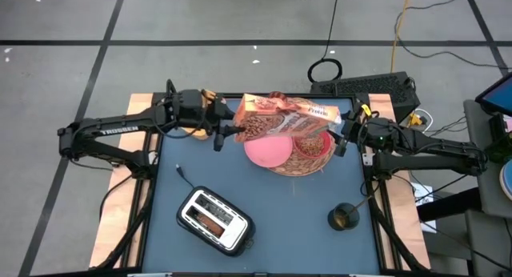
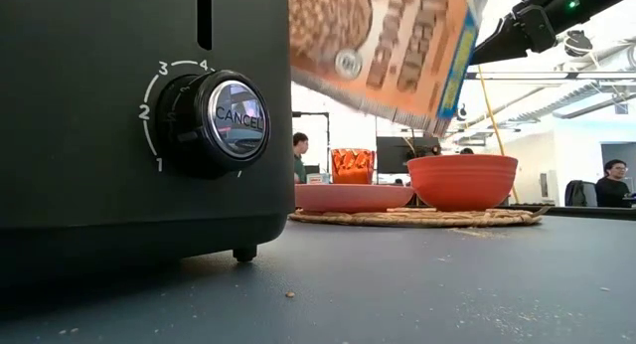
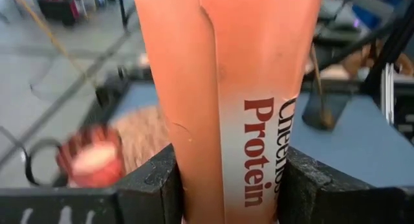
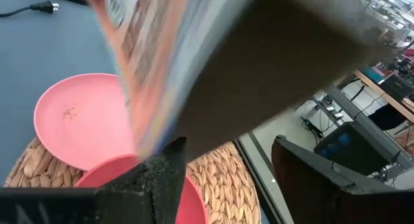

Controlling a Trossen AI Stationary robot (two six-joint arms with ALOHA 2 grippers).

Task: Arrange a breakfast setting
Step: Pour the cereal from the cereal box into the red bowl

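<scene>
The orange cereal box (image 1: 284,117) hangs tilted in the air above the red bowl (image 1: 310,146) and the pink plate (image 1: 266,152), which both rest on the round straw mat (image 1: 298,166). The bowl holds cereal. My left gripper (image 1: 230,130) is shut on the box's left end. My right gripper (image 1: 344,138) is open at the box's right end, and in its wrist view the box (image 4: 213,62) passes just above its fingers (image 4: 162,175). The small glass (image 2: 353,165) stands behind the plate. Bagel, fruit and spoon do not show. My left gripper pinches the cereal box near its left end (image 3: 194,179) between its two fingers, one on each of two opposite faces, the narrow printed side toward the wrist camera. The fingers come level from the table's left. The box is lifted clear, its far end tipped down over the bowl (image 2: 462,180). My right gripper: I cannot tell whether it touches the box.
A silver and black toaster (image 1: 214,221) stands at the near left, its cord end (image 1: 180,174) on the table. A dark round object (image 1: 344,217) sits at the near right. People show in the room behind (image 2: 298,150).
</scene>
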